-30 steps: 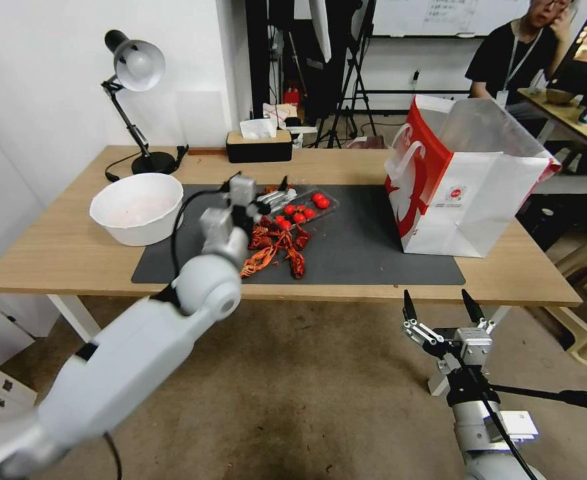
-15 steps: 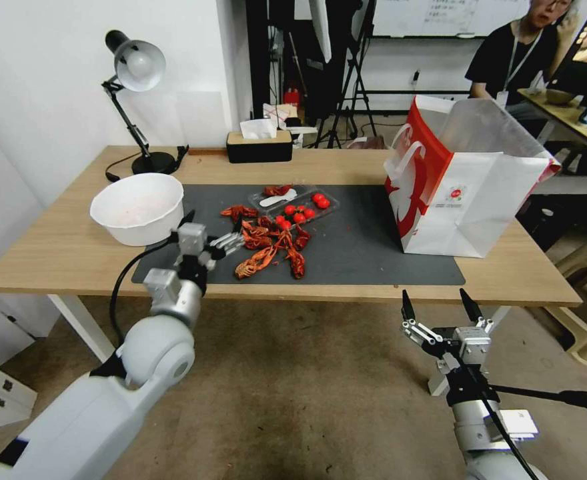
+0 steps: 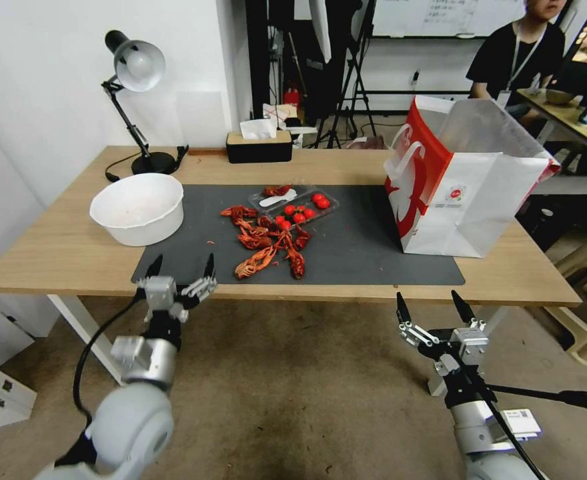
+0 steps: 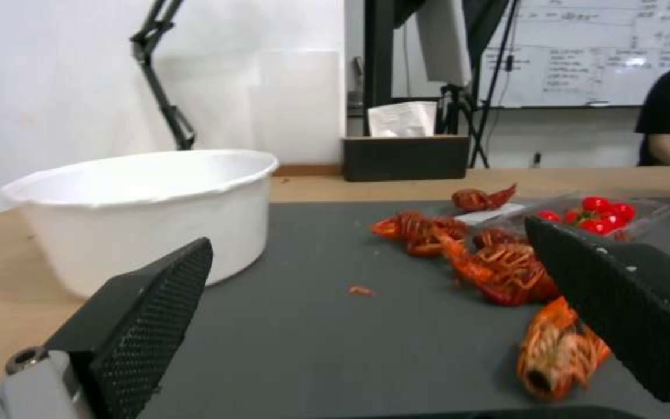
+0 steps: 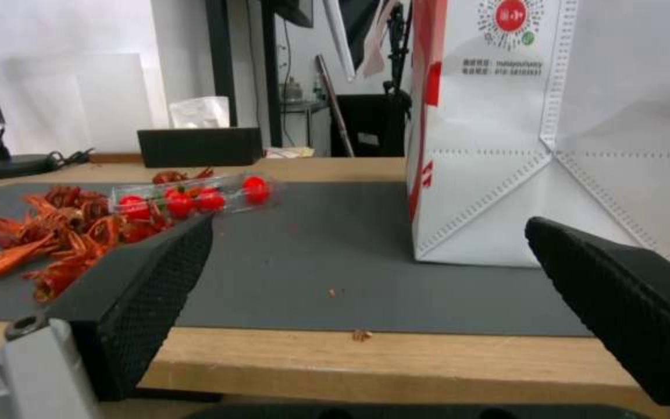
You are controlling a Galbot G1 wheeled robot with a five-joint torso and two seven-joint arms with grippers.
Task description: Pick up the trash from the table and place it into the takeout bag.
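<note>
Crayfish shells (image 3: 267,241) lie in a loose red heap on the dark mat (image 3: 360,257) in the middle of the table (image 3: 60,257), touching a clear tray of cherry tomatoes (image 3: 301,205) just behind them. A white bowl (image 3: 137,208) sits at the mat's left end; the takeout bag (image 3: 463,193) stands upright at its right end. Left gripper (image 3: 180,268) hovers at the table's front edge, fingers spread wide, holding nothing. Right gripper (image 3: 432,309) hovers just in front of the front edge, fingers also wide and empty.

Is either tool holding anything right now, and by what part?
Nothing is held. The left tool and right tool are both open and empty, near the table front edge.
</note>
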